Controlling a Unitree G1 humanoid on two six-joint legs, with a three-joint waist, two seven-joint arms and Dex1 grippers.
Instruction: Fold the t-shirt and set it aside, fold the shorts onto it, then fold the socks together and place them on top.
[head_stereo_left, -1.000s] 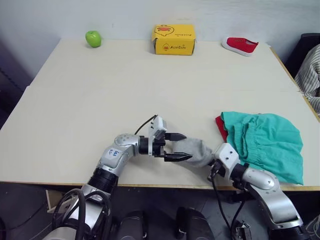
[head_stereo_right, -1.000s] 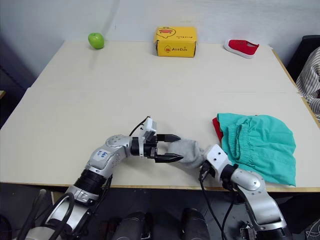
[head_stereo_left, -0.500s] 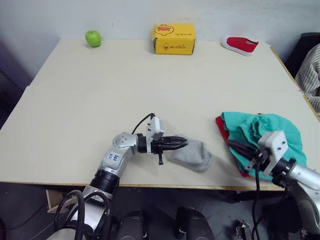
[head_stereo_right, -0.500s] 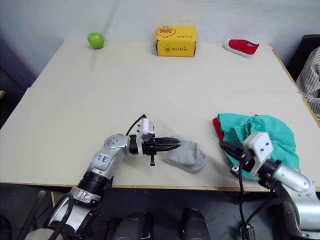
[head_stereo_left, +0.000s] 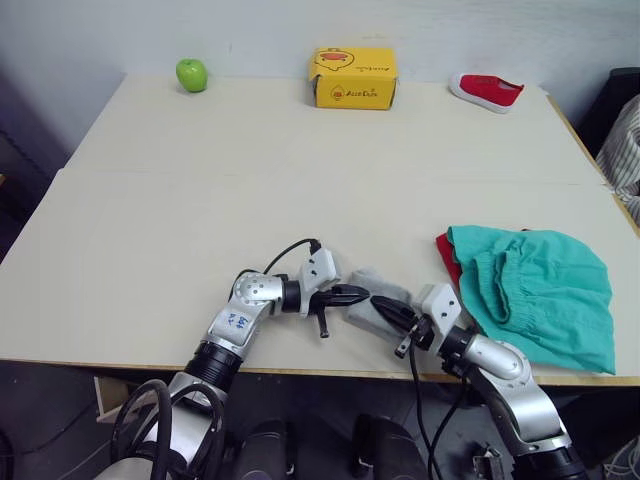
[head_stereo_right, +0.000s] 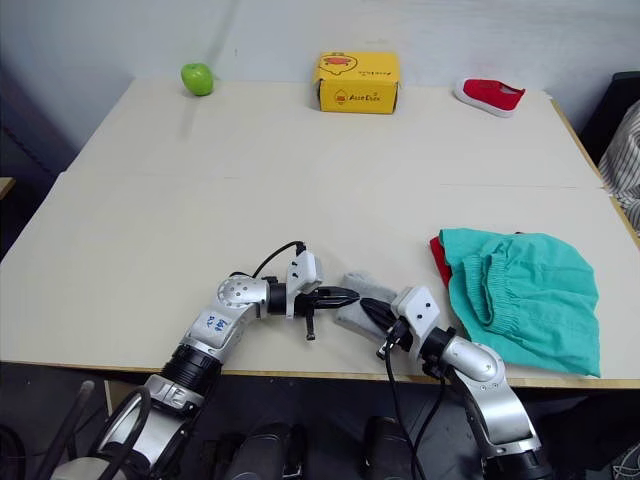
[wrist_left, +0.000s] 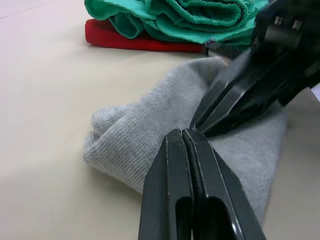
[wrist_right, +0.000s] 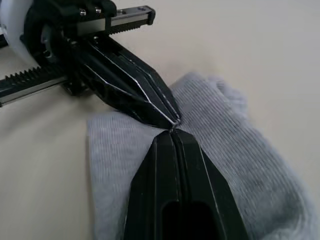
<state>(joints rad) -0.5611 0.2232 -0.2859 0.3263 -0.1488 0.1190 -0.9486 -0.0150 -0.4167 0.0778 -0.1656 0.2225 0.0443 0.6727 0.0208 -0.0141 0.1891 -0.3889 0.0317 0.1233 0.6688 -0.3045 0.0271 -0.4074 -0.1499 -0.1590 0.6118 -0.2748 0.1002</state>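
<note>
The socks (head_stereo_left: 378, 298) lie at the table's (head_stereo_left: 200, 200) six o'clock edge. Left gripper (head_stereo_left: 362, 293) and right gripper (head_stereo_left: 380, 306) meet tip to tip on them, both clenched with nothing visibly pinched.

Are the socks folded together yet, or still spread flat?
Bunched into one compact grey bundle near the table's front edge, not spread. Both closed grippers, left and right, meet on it. Whether it is neatly folded cannot be told.

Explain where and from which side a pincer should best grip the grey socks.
Probably the bunched edge of the socks facing the left pincer, approached low along the table. The bundle lies flat, and that raised fold offers something to pinch.
</note>
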